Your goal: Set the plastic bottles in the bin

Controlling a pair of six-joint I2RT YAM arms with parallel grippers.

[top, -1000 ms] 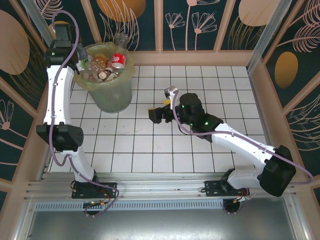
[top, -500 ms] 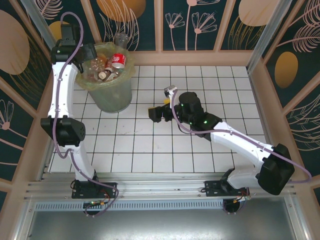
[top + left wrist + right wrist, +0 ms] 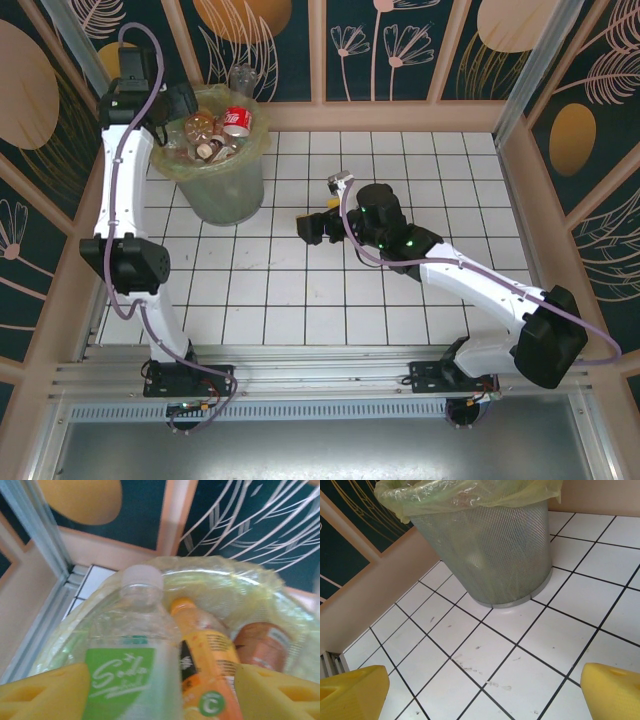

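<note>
Left gripper [image 3: 162,672] hung spread above the bin [image 3: 252,582] — plastic bottles [image 3: 125,630] lay inside it, just ahead of its parted fingers [image 3: 45,692]. Right gripper [image 3: 484,677] gaped wide and empty over the tiled bench [image 3: 560,630] — the bin close ahead of it.

On the clear bottle [image 3: 135,610] with a white cap, the green label [image 3: 122,677] read "Soda" in white script. A smaller line beneath was blurred. The orange bottle [image 3: 200,645] beside it bore a round green badge [image 3: 210,703] marked "C". The white lettering on the red-labelled bottle [image 3: 237,119], seen from overhead, was too small to read.
</note>
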